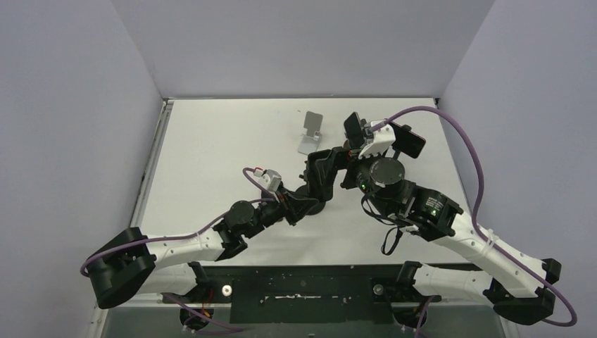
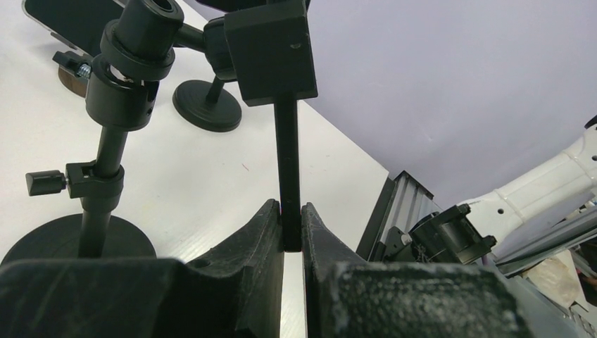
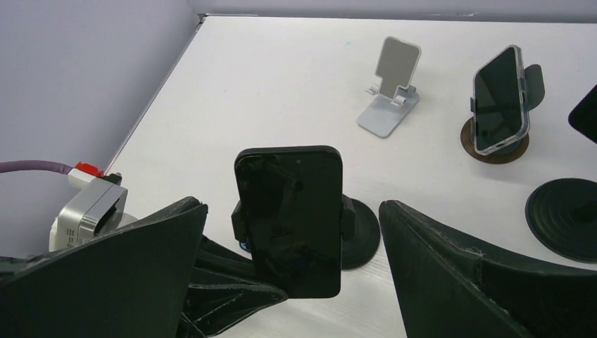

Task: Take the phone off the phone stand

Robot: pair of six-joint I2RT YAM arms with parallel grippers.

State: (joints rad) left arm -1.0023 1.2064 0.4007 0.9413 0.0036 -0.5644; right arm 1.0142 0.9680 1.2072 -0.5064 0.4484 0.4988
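Left tool (image 2: 292, 229) pinches the phone stand (image 2: 285, 155) — right tool (image 3: 291, 218) spread wide, gaps flanking the phone (image 3: 288, 183).

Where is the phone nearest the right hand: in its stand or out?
In its stand: the phone is upright, the clamps of the stand on both its edges, in front of the open right hand.

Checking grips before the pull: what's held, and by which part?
Left fingers pinch the bottom of a thin black strip below the stand's clamp, phone edge or bracket unclear; right fingers hold nothing.
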